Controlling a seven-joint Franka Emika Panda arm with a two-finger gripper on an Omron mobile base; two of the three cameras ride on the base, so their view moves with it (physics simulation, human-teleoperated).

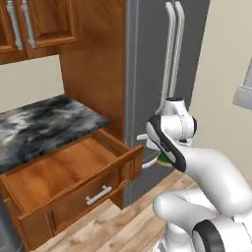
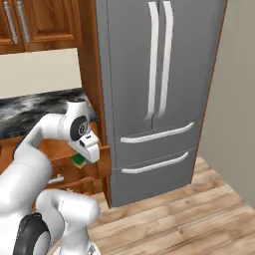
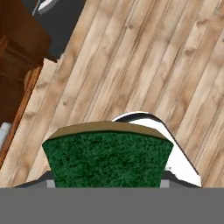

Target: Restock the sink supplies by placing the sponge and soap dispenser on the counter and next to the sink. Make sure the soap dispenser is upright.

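Fingers clamped across its sides, the gripper (image 3: 107, 186) carries the sponge (image 3: 108, 158) over the wooden floor (image 3: 144, 65); light, soft, likely compressible under squeeze.

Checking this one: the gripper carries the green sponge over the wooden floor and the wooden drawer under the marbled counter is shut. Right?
Not quite. The wooden drawer stands pulled open, as the left base view shows. The gripper does hold the green-topped sponge over the floor.

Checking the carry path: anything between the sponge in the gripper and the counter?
The sponge is held in the gripper over the wood floor, beside the open drawer. The counter lies up and past that drawer; the sponge must clear its protruding front. Nothing else visibly blocks it. The sink isn't in frame.
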